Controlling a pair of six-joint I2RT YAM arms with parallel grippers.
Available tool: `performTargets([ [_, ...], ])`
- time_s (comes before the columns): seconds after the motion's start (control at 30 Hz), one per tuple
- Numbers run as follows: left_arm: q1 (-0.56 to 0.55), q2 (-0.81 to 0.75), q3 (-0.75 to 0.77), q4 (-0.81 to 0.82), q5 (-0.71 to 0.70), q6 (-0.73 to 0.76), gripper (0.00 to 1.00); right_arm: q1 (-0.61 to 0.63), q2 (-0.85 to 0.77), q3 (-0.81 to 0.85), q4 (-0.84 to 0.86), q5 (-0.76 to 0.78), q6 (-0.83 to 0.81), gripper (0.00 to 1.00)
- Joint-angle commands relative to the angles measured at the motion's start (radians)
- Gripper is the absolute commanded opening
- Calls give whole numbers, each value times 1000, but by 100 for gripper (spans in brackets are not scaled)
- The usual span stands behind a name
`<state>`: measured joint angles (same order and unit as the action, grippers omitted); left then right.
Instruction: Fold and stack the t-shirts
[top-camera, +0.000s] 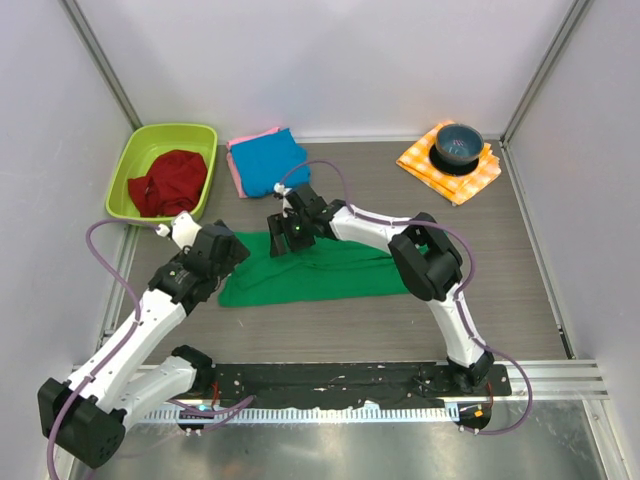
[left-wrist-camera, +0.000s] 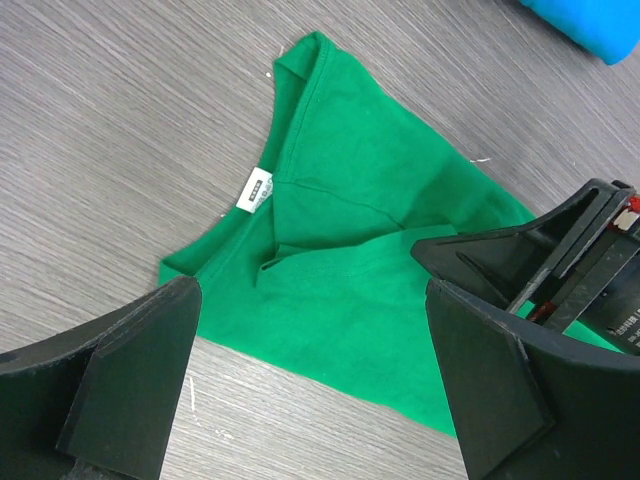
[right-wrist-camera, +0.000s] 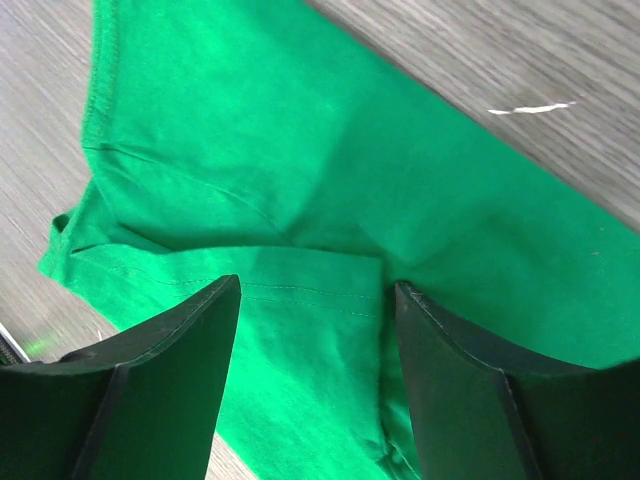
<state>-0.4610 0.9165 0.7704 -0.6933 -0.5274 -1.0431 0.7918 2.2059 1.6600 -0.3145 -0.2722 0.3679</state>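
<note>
A green t-shirt (top-camera: 330, 275) lies on a grey wood-grain table (top-camera: 520, 280), folded into a long strip running left to right. Everything else is placed from this shirt.

The left gripper (top-camera: 233, 250) hangs over the shirt's left end with its jaws spread wide and nothing between them. In its wrist view the neck opening and a small white label (left-wrist-camera: 257, 191) lie flat on the table below the fingers (left-wrist-camera: 130, 380).

The right gripper (top-camera: 283, 232) is over the shirt's far edge, left of the middle. Its jaws are also apart and hold nothing. Its wrist view shows a folded hem lying between and beneath the two fingers (right-wrist-camera: 170, 380).

Beyond the green shirt, a folded blue t-shirt (top-camera: 268, 162) rests on a pink t-shirt (top-camera: 236, 172). Beyond its left end stands a lime bin (top-camera: 140, 150) holding a red cloth (top-camera: 168, 182). Beyond its right end, well apart, a dark bowl (top-camera: 459, 145) sits on an orange checked cloth (top-camera: 420, 160).
</note>
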Motion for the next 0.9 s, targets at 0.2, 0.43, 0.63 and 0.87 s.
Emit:
performTargets([
  [0.2, 8, -5, -13, 17, -25, 8, 100, 47, -66, -18, 26, -1, -7, 68],
  [0.43, 8, -11, -43, 47, -5, -3, 100, 58, -178, -172, 52, 27, 3, 67],
  [0.63, 7, 2, -60, 80, 26, -14, 100, 98, -317, -334, 77, 113, -1, 66],
  [0.87, 8, 5, -71, 101, 36, -20, 100, 152, -414, -437, 132, 139, 3, 66],
])
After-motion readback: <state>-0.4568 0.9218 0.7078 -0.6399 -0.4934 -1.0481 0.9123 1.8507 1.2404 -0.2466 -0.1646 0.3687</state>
